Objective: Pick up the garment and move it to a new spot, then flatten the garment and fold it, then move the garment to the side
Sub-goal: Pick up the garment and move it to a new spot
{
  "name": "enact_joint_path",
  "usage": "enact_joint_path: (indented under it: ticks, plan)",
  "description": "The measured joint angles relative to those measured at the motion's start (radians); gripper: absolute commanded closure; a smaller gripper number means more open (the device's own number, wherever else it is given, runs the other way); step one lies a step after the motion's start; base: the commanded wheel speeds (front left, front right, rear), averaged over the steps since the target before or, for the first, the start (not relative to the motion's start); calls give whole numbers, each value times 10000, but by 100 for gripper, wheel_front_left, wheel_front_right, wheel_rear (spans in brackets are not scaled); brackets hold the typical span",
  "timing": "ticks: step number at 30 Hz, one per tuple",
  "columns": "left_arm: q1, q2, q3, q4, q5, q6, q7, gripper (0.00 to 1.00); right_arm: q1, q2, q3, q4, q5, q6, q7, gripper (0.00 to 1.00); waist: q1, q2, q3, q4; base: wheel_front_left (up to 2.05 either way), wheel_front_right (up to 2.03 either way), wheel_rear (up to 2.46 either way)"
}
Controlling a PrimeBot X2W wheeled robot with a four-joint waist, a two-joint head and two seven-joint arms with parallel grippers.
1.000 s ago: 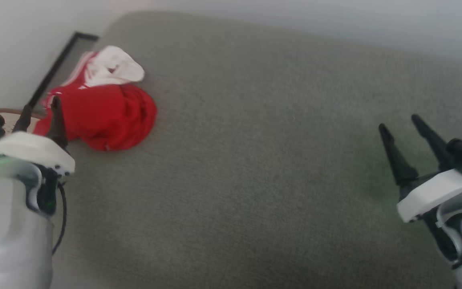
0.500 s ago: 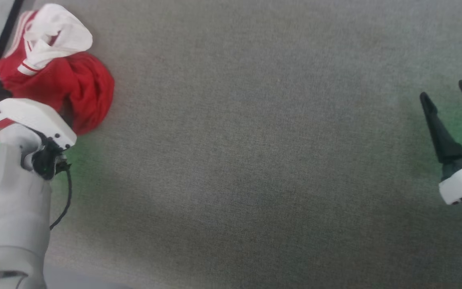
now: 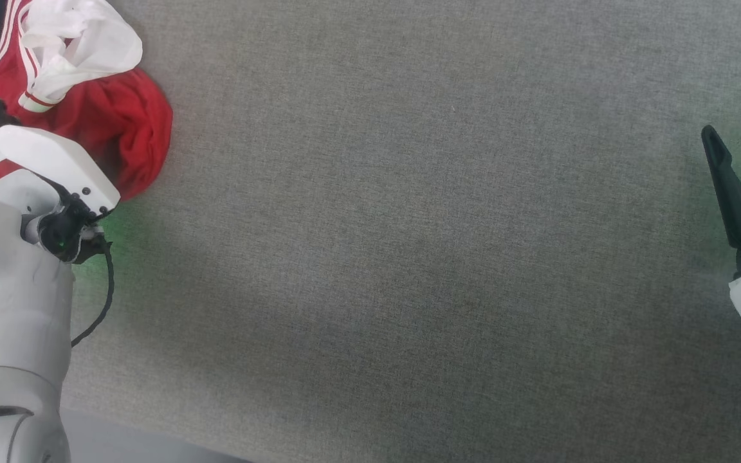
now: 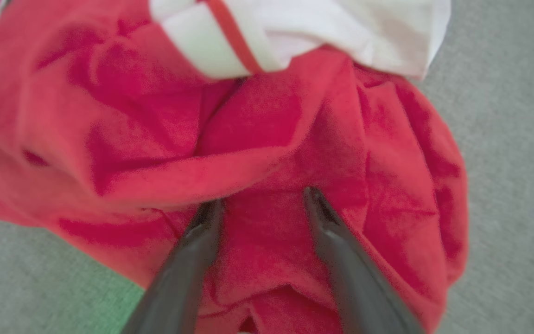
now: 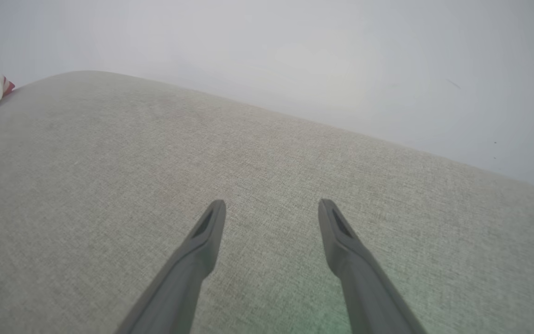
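Red cloth in a crumpled mound is the garment. It lies at the far left of the grey-green cushion, close to that edge. A white sleeve with red-striped trim flops over its top. The print is not visible.

The left gripper is down on the mound. In the head view, its white housing covers the near-left part of the red cloth, above a pale forearm with a black cable looping off it. The left wrist view shows the two dark fingers spread wide, released, with a ridge of red fabric lying between them. Nothing is pinched. The tips sit against the cloth, though whether they press into it I cannot tell. A faint green glow tints the cushion beside the wrist.

The middle of the cushion is plain woven fabric.

At the far right, well apart from the garment, the right gripper hangs over the cushion with its fingers splayed and nothing between them. A pale wall rises behind the cushion's far edge.
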Motion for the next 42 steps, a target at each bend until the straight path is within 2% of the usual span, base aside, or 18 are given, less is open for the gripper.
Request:
enact_joint_path:
  ticks: [8,16,22,30,36,42]
  plan:
    - [-19,224,-222,98,100,-4,-1022,100,-89,251,73,267,-4,0,-215,0,0,0,-356,26,0,0,0]
    - [-556,951,-982,-407,646,-44,-1831,100,-95,761,378,1034,82,0,-757,0,0,-1,-1310,124,0,0,0]
    - [-1026,1406,-1837,-1290,1041,-46,-2123,100,-82,1168,543,1668,105,0,-1193,0,0,0,-2198,221,0,0,0]
    - [-1384,1988,-2876,-3173,1197,-48,-1860,100,75,1653,550,2213,180,0,-1630,0,0,0,-3270,314,0,0,0]
    - [-1415,2336,-3321,-4936,1260,-48,-1106,100,155,1850,477,2485,198,0,-1891,0,-1,0,-3799,219,0,0,0]
    - [-1083,2548,-3509,-7043,1267,63,-94,100,160,1998,245,2617,196,0,-2130,0,0,0,-4020,-211,0,0,0]
